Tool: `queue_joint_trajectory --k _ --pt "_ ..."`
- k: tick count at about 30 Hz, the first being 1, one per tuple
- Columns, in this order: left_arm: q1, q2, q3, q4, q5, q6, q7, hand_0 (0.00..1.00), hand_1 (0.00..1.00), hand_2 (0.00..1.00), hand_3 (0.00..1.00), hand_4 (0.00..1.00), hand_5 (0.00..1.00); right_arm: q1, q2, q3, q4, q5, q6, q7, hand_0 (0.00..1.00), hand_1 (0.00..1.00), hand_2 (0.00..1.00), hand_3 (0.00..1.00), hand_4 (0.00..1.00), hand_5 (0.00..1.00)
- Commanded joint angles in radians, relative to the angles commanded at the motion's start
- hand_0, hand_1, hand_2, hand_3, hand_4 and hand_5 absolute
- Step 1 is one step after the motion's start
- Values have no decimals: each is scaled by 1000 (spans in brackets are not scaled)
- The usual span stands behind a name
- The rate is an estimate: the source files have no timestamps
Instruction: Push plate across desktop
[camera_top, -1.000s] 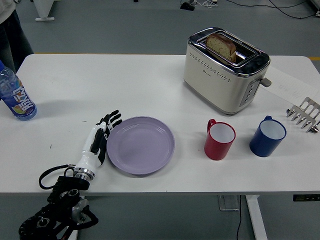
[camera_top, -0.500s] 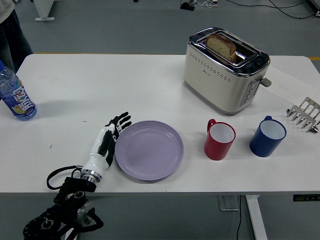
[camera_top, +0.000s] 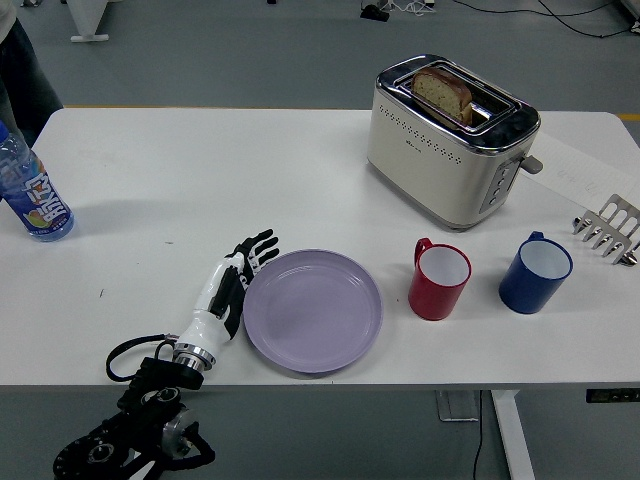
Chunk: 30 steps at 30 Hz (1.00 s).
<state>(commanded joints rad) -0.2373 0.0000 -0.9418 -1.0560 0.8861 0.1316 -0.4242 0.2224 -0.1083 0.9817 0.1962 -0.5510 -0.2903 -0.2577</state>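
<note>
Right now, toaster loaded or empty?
Loaded. A slice of bread stands in the top slot of the toaster, its upper part sticking out above the rim.

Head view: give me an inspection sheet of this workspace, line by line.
Surface: white table, level, no spills seen.
Job's things: round lilac plate, empty, flat near the front edge, a gap left to the red mug.
Clutter: cream toaster with a bread slice in its slot; blue mug; metal rack at the right edge; blue-labelled plastic bottle far left.
Hands: left hand open, fingers flat against the plate's left rim; right hand not in view.
Cables: black cable loop at the left wrist; cables on the floor beyond.
Surroundings: grey floor; a person's leg at top left.
</note>
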Motion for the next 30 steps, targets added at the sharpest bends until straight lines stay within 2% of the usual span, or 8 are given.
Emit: queue_joint_trajectory --k 8,12,20,22,25,26,28,30 --pt "-8 0 2 -1 -2 1 -1 840 842 866 833 515 998 1 0 0 0 -1 0 0 647 613 673 573 327 251" --pt "-20 0 -23 0 0 5 -1 840 842 866 833 515 998 1 0 0 0 -2 0 -1 647 613 673 573 327 251" --pt "-36 0 -111 -5 38 22 4 831 831 851 805 514 998 2 -2 -3 0 6 -1 2 647 612 673 573 327 250" --pt "-37 0 -142 -12 58 27 20 831 831 851 805 514 998 4 -3 -4 0 9 -2 3 647 612 673 573 327 250" --pt "-32 0 -187 -30 94 22 49 831 831 851 805 514 998 3 -4 -14 0 21 -2 5 647 612 673 573 327 250" --pt "-26 0 -203 -43 104 18 58 811 788 803 756 511 998 1 -6 -30 -1 40 -1 11 647 612 673 573 327 251" --pt "-20 0 -217 -56 113 15 66 811 788 803 756 511 998 -1 -7 -44 -2 58 0 16 647 612 673 573 327 251" --pt "0 0 -254 -104 142 9 92 811 788 803 756 511 998 -6 -10 -77 -4 101 3 28 647 612 673 573 327 251"
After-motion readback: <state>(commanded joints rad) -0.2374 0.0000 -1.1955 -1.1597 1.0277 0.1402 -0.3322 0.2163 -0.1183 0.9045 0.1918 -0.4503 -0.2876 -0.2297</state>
